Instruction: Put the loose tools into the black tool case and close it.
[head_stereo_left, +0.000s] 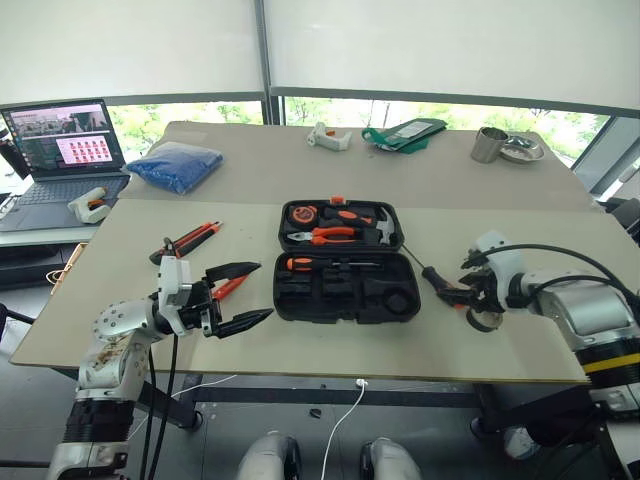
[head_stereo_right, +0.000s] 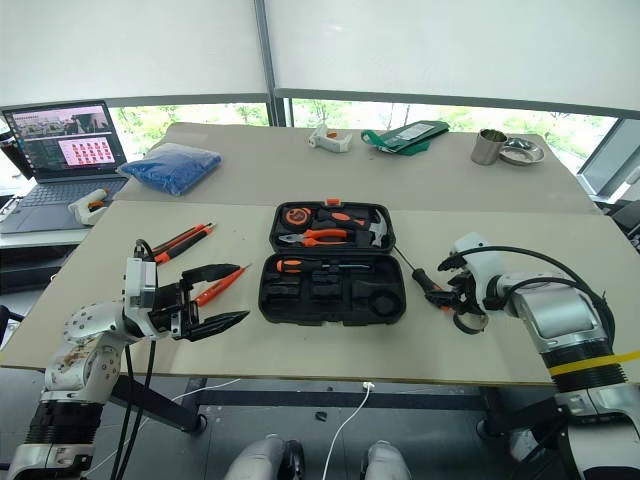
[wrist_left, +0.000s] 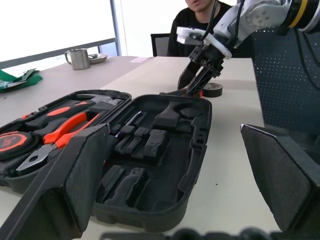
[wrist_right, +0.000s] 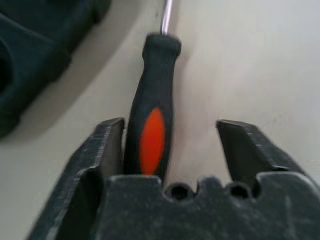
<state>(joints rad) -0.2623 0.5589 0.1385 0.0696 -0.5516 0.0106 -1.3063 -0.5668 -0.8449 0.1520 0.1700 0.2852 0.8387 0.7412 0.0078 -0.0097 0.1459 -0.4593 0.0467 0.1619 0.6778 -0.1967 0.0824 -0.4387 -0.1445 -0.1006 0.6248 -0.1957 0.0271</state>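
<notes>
We see the black tool case (head_stereo_left: 339, 262) lying open in the middle of the table (head_stereo_left: 120, 300). Its lid half keeps the pliers (head_stereo_left: 322, 236), hammer (head_stereo_left: 378, 229) and tape measure (head_stereo_left: 300, 214); the near half has one screwdriver in a slot (head_stereo_left: 318, 264).

To its right, our right gripper (wrist_right: 170, 150) straddles a black-and-orange screwdriver (wrist_right: 151, 135), the fingers apart, one touching the handle. A tape roll (wrist_left: 214, 89) lies beside.

To the left lie the utility knife (head_stereo_left: 196, 238) and a slim orange screwdriver (head_stereo_left: 231, 287); our left gripper (head_stereo_left: 246, 295) hovers there, spread wide and empty.

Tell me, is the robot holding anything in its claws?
Not yet. The right claw straddles the handle of the black-and-orange screwdriver lying on the table, one finger touching it, a gap beside the other. The left claw hangs open with nothing in it.
</notes>
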